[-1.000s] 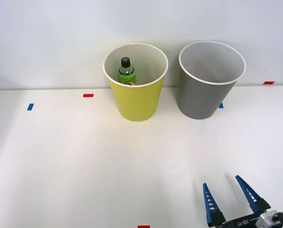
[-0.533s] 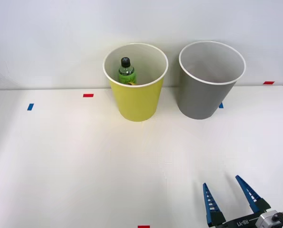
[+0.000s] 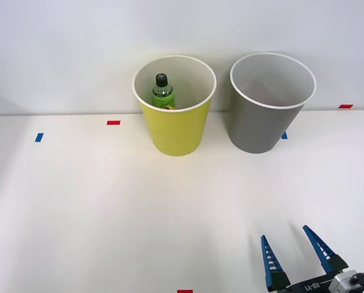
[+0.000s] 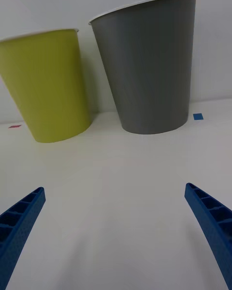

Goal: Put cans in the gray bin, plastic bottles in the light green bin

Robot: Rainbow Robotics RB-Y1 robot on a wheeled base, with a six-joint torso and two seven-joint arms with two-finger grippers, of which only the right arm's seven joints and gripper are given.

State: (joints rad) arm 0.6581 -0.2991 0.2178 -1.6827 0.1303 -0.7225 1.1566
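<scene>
- Look at the light green bin (image 3: 174,125), upper middle of the front view. Your plastic bottle (image 3: 163,91) stands inside it, so that job looks done.
- Right of it stands the gray bin (image 3: 269,116). You can see nothing in it.
- Your right gripper (image 3: 295,252) sits low on the right. Its blue fingers (image 4: 210,215) are spread apart and hold nothing.
- Next, you need a can to grab.
</scene>
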